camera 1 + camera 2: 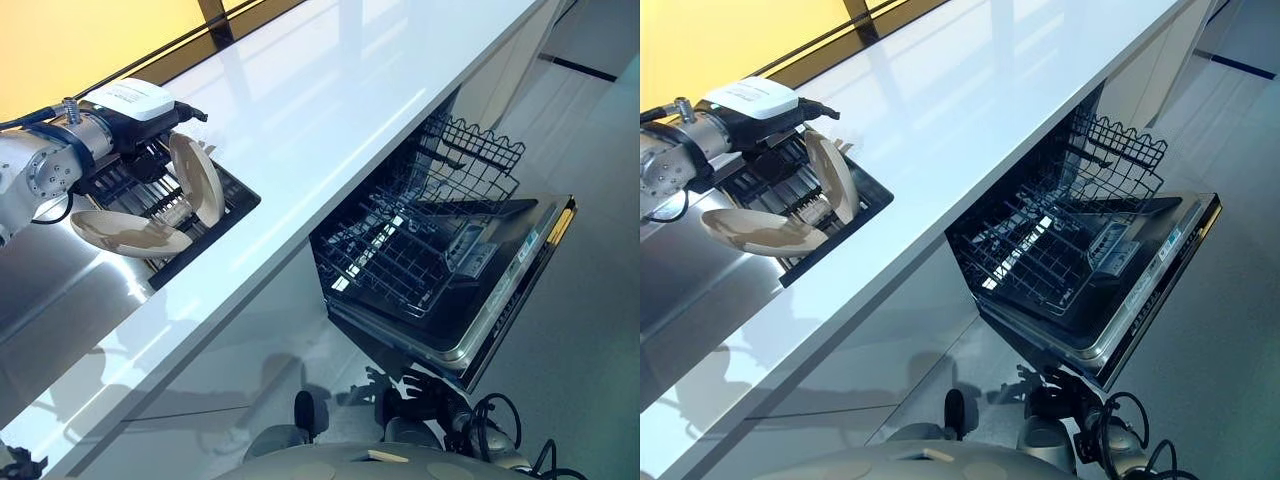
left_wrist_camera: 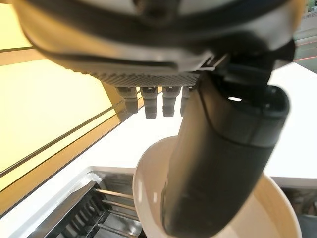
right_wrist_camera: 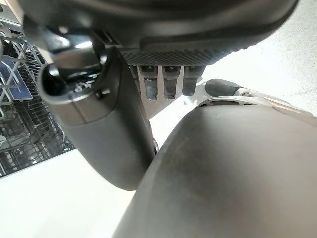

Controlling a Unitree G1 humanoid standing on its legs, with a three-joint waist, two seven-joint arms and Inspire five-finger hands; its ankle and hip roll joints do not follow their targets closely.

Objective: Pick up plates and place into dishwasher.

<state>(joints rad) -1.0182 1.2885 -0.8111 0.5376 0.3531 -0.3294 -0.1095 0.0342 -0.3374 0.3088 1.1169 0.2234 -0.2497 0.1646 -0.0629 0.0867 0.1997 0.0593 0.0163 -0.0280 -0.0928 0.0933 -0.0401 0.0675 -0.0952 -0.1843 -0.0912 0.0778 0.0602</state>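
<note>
Fingers of your left hand (image 2: 218, 163) are open beside the upright round cream plate (image 1: 196, 178) in the black sink rack (image 1: 215, 215). Pinch it and lift it straight up, missing the tilted cream plate (image 1: 128, 234), then swing toward the open dishwasher's black wire basket (image 1: 405, 250).

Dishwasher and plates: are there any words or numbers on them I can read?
No readable text anywhere.
Dishwasher: small marks along the open door's top edge, too small to read.
Left hand: a white cover above it carries faint print, too blurred to read.
Upright plate and tilted plate in the drying rack: plain, no writing.
Countertop: plain white, no writing.
</note>
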